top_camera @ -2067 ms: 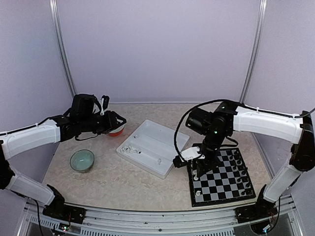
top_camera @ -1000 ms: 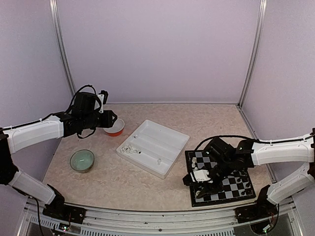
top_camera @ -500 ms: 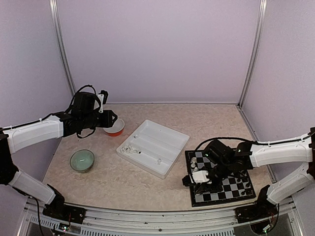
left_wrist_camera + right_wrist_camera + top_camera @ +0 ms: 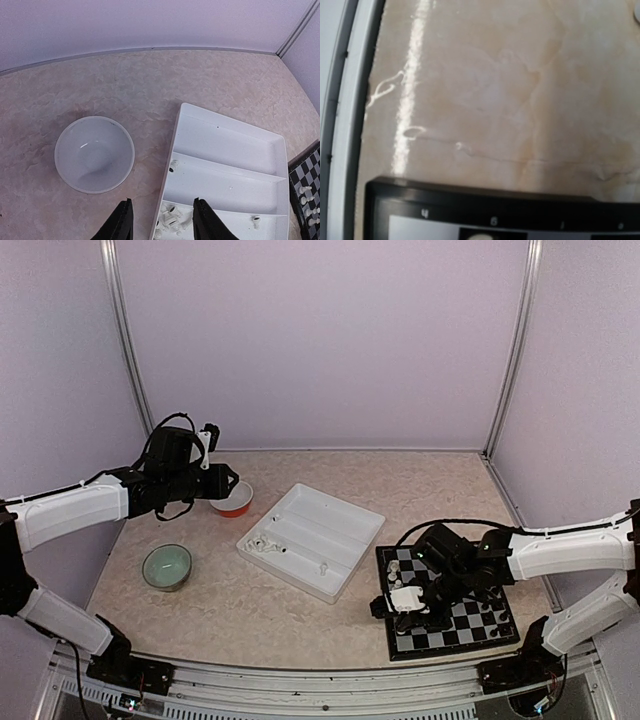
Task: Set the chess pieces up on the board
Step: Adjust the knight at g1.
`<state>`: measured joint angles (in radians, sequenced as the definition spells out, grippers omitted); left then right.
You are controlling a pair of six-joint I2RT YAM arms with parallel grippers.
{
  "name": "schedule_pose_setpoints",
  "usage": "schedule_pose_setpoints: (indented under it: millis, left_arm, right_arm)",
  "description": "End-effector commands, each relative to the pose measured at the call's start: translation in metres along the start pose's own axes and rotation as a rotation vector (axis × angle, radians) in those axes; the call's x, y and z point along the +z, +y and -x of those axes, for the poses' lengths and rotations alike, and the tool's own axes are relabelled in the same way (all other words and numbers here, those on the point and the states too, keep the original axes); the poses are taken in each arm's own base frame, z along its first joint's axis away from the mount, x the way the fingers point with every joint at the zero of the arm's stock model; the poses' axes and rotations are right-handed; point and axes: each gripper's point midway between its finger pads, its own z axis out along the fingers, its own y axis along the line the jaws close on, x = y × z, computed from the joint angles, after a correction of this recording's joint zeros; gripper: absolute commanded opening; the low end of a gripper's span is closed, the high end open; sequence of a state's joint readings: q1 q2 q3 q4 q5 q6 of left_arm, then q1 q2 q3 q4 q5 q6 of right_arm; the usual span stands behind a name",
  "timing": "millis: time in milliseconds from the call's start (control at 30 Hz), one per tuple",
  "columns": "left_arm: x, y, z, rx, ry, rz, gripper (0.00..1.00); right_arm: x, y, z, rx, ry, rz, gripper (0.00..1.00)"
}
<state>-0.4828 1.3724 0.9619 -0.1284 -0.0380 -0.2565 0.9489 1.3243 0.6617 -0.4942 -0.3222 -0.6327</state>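
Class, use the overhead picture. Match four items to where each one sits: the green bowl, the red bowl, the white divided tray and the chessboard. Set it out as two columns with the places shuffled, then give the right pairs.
Column 1
1. green bowl
2. white divided tray
3. chessboard
4. red bowl

Column 2
A. left side, farther back
B. right side, close to the front edge
C. left side, nearer the front edge
D. centre, between the bowls and the chessboard

Pairs: 1-C, 2-D, 3-B, 4-A
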Motion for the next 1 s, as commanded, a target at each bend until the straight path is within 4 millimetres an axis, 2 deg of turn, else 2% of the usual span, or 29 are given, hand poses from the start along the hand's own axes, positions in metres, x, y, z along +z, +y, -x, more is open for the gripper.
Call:
schedule_pose_setpoints:
  millis: [0, 567, 767, 867, 967]
  left_arm:
    - [0.0, 0.001, 0.003, -0.004, -0.013, -0.008, 0.42]
    - [0.0, 0.001, 0.003, -0.014, -0.015, -0.011, 0.41]
    - [0.001, -0.001, 0.002, -0.015, -0.007, -0.024, 0.41]
    - [0.005, -0.008, -0.006, -0.03, 0.024, -0.066, 0.41]
    - [0.014, -0.009, -0.014, -0.081, 0.062, -0.06, 0.41]
  right_arm:
    - [0.002, 0.004, -0.009, -0.003, 0.029, -0.006, 0.07]
    - [-0.003, -0.001, -0.014, 0.028, 0.022, -0.008, 0.08]
    - [-0.005, -0.001, -0.011, 0.03, 0.009, -0.004, 0.27]
    - [-0.012, -0.004, -0.003, 0.03, -0.016, -0.022, 0.34]
    - [-0.022, -0.012, 0.005, 0.029, -0.033, -0.06, 0.35]
